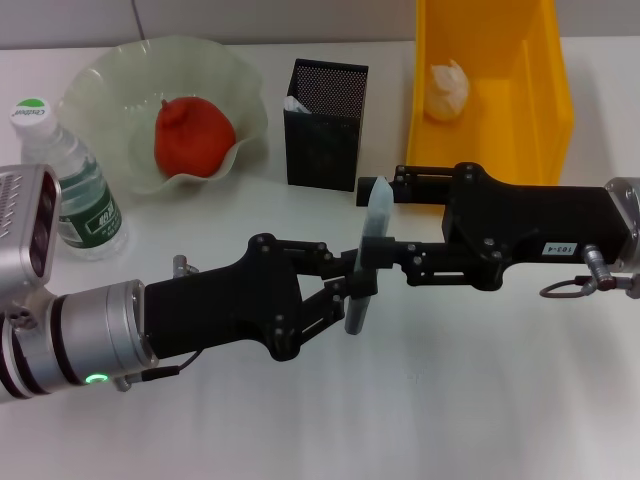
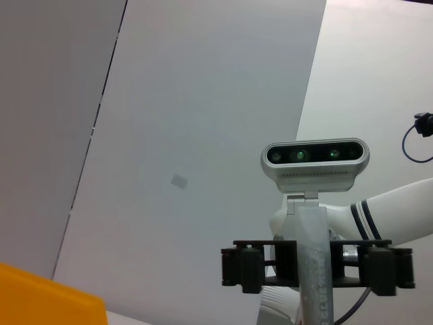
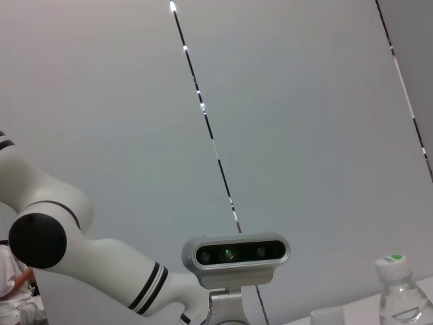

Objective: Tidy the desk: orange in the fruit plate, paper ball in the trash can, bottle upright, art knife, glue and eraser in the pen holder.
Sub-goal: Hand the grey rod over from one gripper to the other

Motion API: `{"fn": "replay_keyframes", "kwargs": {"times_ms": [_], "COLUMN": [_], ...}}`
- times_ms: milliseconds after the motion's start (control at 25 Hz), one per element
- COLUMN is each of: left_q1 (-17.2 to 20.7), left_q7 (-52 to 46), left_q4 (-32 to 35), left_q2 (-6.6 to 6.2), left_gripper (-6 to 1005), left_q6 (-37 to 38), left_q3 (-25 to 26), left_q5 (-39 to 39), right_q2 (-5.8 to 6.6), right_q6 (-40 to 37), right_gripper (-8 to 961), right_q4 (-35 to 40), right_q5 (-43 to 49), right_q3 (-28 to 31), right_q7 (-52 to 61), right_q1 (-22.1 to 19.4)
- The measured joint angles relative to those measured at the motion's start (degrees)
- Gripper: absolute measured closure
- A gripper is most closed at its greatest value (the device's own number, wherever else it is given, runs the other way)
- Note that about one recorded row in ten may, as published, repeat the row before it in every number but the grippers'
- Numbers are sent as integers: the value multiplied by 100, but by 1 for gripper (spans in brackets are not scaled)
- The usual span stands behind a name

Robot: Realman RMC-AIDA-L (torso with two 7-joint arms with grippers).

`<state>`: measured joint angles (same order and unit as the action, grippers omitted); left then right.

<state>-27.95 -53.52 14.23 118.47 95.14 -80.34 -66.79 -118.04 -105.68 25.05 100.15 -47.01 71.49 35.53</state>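
Both grippers meet over the middle of the white desk (image 1: 480, 400), and between them stands a pale, translucent glue stick (image 1: 370, 255), nearly upright with its tip leaning slightly away from the robot. Reaching in from the robot's left, the left gripper (image 1: 352, 290) has its black fingers clenched on the lower half of the stick. From the opposite side the right gripper (image 1: 385, 250) is closing beside the stick a little higher up, its jaws still almost wide open. In the left wrist view the same stick (image 2: 312, 271) rises in front of the black jaws of the other arm, with that arm's wrist camera (image 2: 315, 162) behind it.

Beyond the stick, the black mesh pen holder (image 1: 325, 125) stands upright with something white poking above its rim. To its left, the pale green fruit plate (image 1: 100, 100) holds the orange (image 1: 192, 135). The bottle (image 1: 70, 190) stands upright just beside the plate, nearer the robot's left arm. On the far right, the yellow trash can (image 1: 540, 90) has the paper ball (image 1: 448, 90) lying inside it.
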Motion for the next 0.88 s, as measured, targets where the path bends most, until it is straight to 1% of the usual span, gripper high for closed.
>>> {"fn": "replay_keyframes", "kwargs": {"times_ms": [400, 520, 720, 880], "left_q1": [-10, -9, -7, -7], "left_q7": [0, -1, 0, 5], "left_q4": [17, 18, 18, 16], "left_q2": [1, 1, 1, 1], "left_gripper": [858, 858, 858, 858], "left_q6": [2, 3, 5, 5], "left_q3": [0, 1, -1, -1], "left_q5": [0, 3, -7, -8], "right_q2": [-10, -9, -7, -7], "right_q6": [69, 56, 46, 53], "right_gripper": [337, 583, 795, 801], "right_q4": [-11, -4, -1, -5], "right_q5": [5, 6, 7, -3], "right_q3": [-10, -12, -110, -158], "right_q7": [38, 40, 41, 32], "right_q1": [74, 77, 99, 108]}}
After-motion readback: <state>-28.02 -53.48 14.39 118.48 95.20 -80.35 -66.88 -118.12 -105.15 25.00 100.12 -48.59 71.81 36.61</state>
